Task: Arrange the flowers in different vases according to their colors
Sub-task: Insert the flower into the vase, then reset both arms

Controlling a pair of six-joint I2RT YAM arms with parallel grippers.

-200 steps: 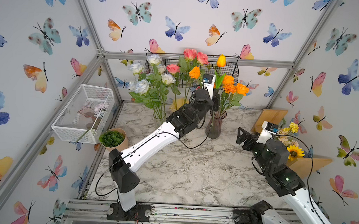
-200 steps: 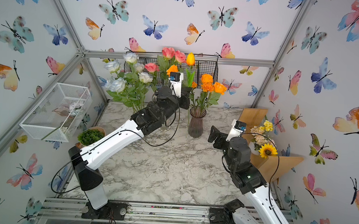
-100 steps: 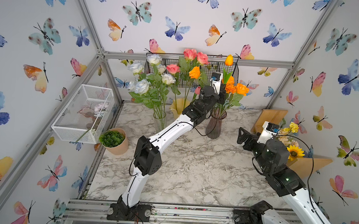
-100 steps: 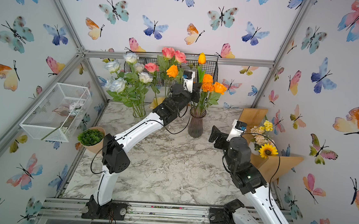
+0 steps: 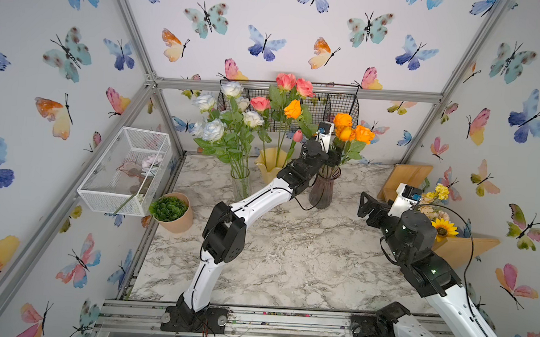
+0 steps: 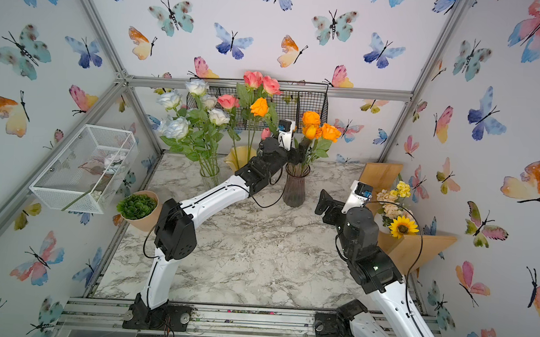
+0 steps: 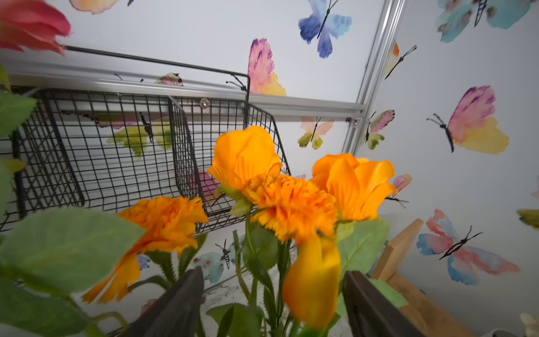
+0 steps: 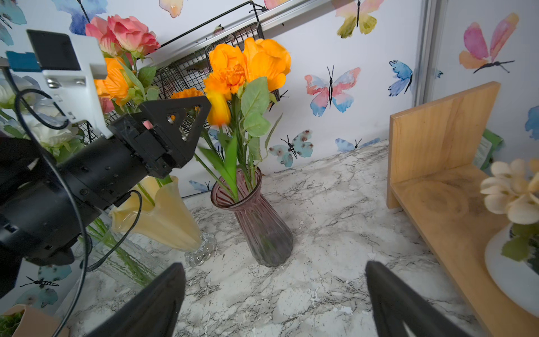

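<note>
Left wrist view shows your left gripper (image 7: 272, 306) spread wide around the orange tulip (image 7: 312, 280) above the ribbed purple glass vase (image 8: 256, 221): withdraw straight back so nothing snags; your right gripper (image 8: 275, 303) gapes empty.

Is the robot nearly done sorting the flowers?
Nearly. White roses fill the tall clear glass vase, pink roses the wavy yellow vase. The left claw is open around an orange tulip in the ribbed purple vase with other orange flowers. One orange rose seems stuck among the pinks; that's left.
</note>
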